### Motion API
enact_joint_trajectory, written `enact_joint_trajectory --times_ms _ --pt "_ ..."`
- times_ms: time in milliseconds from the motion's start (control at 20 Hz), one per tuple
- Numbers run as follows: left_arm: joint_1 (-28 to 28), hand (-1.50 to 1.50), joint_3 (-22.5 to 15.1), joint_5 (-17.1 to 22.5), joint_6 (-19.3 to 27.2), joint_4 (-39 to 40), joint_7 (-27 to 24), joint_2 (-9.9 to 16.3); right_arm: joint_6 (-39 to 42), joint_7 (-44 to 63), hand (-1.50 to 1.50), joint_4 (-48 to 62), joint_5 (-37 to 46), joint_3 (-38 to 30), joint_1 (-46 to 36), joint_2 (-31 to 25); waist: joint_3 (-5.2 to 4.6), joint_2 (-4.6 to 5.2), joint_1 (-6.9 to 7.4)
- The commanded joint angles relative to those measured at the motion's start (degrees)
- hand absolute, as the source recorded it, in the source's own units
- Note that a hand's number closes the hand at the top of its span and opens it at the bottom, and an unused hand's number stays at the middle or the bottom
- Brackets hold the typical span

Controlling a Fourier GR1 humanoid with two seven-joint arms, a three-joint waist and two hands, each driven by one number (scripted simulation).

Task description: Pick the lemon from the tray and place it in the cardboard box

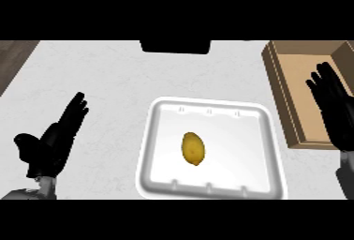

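White countertop (90, 70) filled nearly the whole view, pale and bare apart from a few things set on it. Next in size, the white tray (158, 154) sat near and slightly right of centre, its raised rim probably there to keep its load from rolling off. To the far right stood the cardboard box (287, 93), open at the top, close beside the tray so that the carry would likely be short.

The right hand (336, 110) hung over the box's right part, fingers straight and spread, holding nothing; it looked like the nearer one to make the pick. The left hand (52, 140) rested at the near left, open with fingers up, well apart from the tray and also empty.

A dark block (175, 46) lay at the far edge, away from any likely path. Smallest, the lemon (193, 148) lay lengthwise in the middle of the tray, untouched, with nothing standing between it and the box but the tray's rim.
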Motion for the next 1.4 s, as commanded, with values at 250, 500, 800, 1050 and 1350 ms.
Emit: enact_joint_trajectory --times_ms 250,500,800,1050,1350 --pt "-8.4 0.0 0.0 -6.0 -7.4 -2.3 -8.3 7.9 -3.4 1.9 -1.5 -17.5 8.0 0.9 -13.2 -4.7 -0.45 -0.29 -4.12" --pt "-6.4 0.0 -2.1 -6.3 -10.6 1.9 -13.4 5.3 -3.7 4.1 -1.5 -22.4 23.2 10.4 -0.3 -9.0 -0.18 0.42 -4.02" --pt "-10.8 0.0 -0.5 -5.3 -12.9 6.3 -13.6 4.7 0.7 -0.9 -1.5 -19.7 36.1 18.5 -4.0 -11.6 -0.19 0.69 -3.05" --pt "-10.8 0.0 -1.4 -7.5 -12.0 7.4 -15.2 3.1 10.3 12.5 -1.5 -25.0 40.3 22.9 -9.3 -15.6 -0.29 0.53 -3.06" --pt "-11.8 0.0 -2.3 -8.7 -12.0 9.7 -15.6 1.6 23.6 29.6 -1.5 -27.4 44.9 35.8 -17.7 -11.8 -0.39 0.53 -2.34"
